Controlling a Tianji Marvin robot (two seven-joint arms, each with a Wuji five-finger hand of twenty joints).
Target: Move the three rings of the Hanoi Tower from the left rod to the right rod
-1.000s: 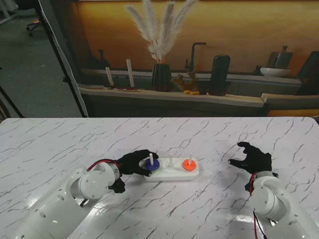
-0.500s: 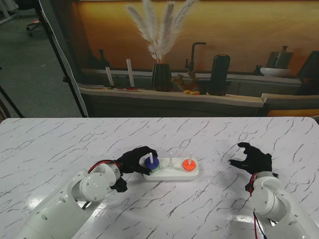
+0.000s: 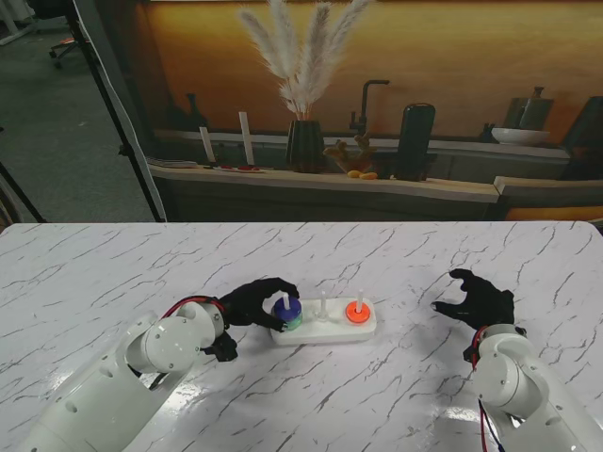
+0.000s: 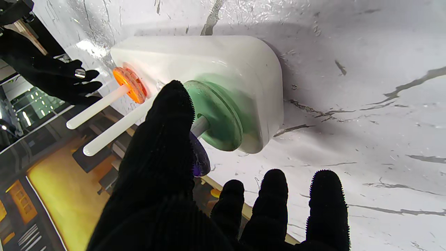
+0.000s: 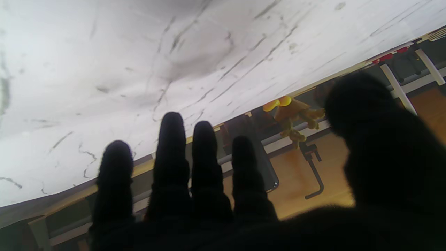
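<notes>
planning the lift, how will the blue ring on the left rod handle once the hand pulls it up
The blue ring looks like a thin rigid disc, so probably light and stiff. In the left wrist view only its edge shows beside the thumb of the left hand, so the grip is likely shallow and could slip. If dropped clear of the left rod, it may roll.

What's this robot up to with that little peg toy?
It is moving rings between rods. The left hand has the blue ring lifted partway up the left rod, above the green ring. The orange ring already sits on the right rod. The right hand hovers open, off to the side.
</notes>
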